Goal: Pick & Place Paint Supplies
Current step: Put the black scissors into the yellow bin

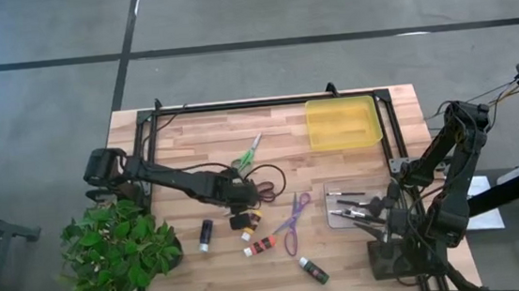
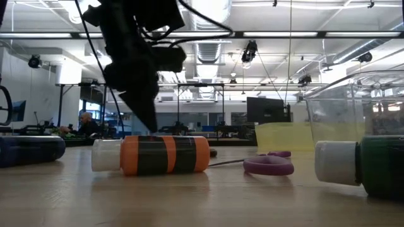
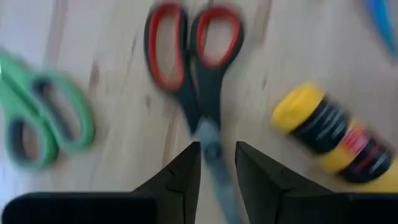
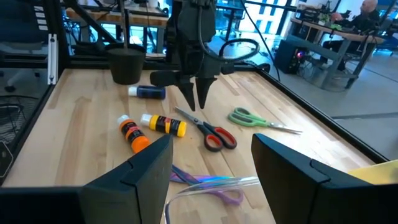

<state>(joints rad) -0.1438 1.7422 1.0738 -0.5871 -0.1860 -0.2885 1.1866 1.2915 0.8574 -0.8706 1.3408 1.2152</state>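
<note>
High view, reading from the table's left edge to its right. Potted plant [image 1: 118, 252] overhangs the front-left corner. My left arm reaches in from the left edge towards the table's middle. A dark purple tube [image 1: 206, 235] lies towards the front edge, just left of the middle.

My left gripper [image 1: 239, 200] hangs over the middle of the table, pointing down at the blades of the red scissors [image 1: 266, 194]. Left wrist view: left fingers [image 3: 186, 171] are parted by a narrow gap with the blade showing beneath it. Nothing gripped. Right wrist view shows the tips just above the blades; I cannot tell whether they touch. The yellow tube [image 1: 248, 229] lies just beside the red scissors on the front side, and the orange tube [image 1: 261, 246] sits a little nearer the front edge.

Green scissors [image 1: 248, 153] lie towards the back edge, apart from the rest. Purple scissors [image 1: 293, 223] lie right of the middle. The green tube [image 1: 314, 271] is near the front edge.

Yellow tray [image 1: 342, 122] sits at the back-right corner. Clear tray [image 1: 337, 188] is near the right edge and holds the thin dark brushes [image 1: 352, 215].

My right gripper [image 1: 379, 222] waits by the clear tray's front-right corner, fingers about half open and holding nothing.
</note>
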